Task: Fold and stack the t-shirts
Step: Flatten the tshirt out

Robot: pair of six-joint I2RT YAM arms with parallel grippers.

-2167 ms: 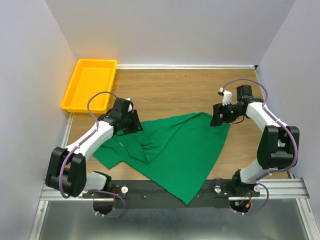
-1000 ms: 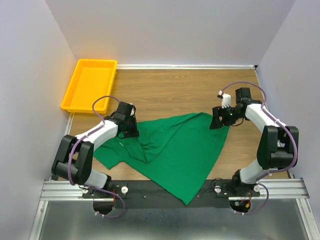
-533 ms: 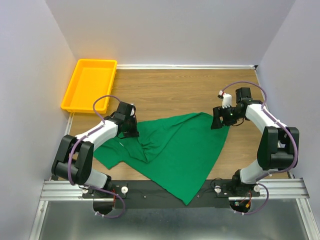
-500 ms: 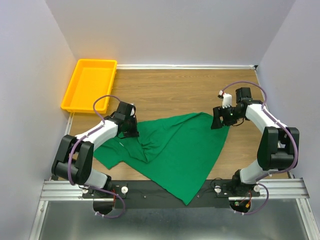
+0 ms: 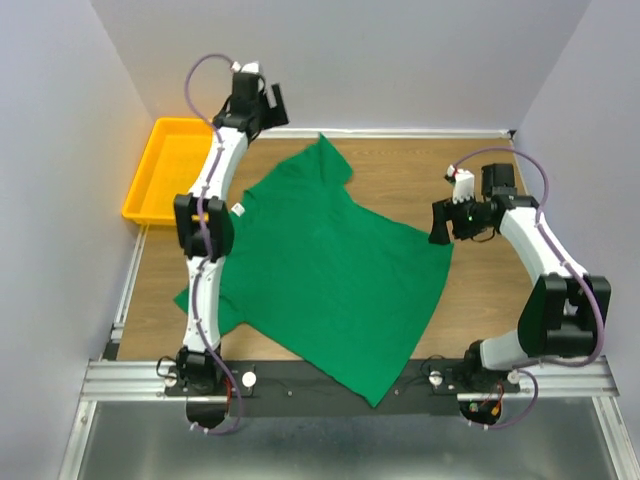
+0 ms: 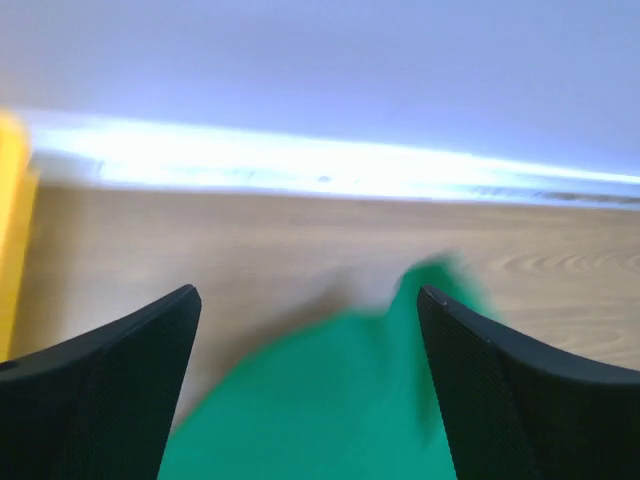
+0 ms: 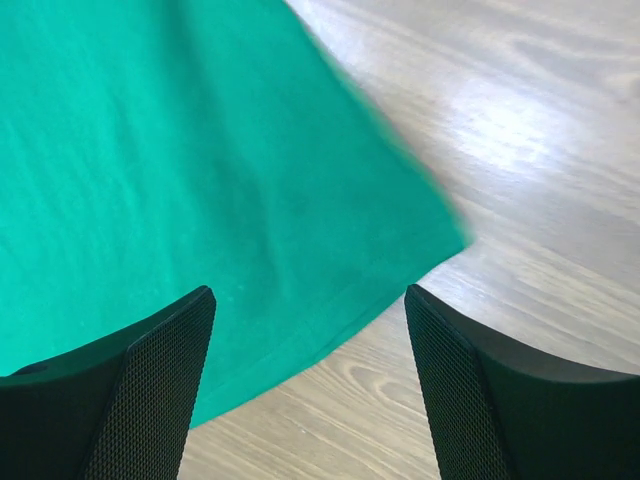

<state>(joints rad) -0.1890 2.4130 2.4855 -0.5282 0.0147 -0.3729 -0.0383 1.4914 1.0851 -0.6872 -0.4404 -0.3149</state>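
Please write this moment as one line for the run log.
t-shirt: spread on table, not folded | left gripper: open, near back wall | right gripper: open, above shirt corner

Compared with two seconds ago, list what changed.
The left gripper swung from the left edge of the t-shirt to the back wall, spreading it flat, and now hangs open, empty. The right gripper, open, stays at its right corner; the yellow tray has not moved.

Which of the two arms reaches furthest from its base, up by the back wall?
The left arm: the left gripper is open by the back wall, near the t-shirt's far end. The right gripper, also open, hovers nearer, over the shirt's corner.
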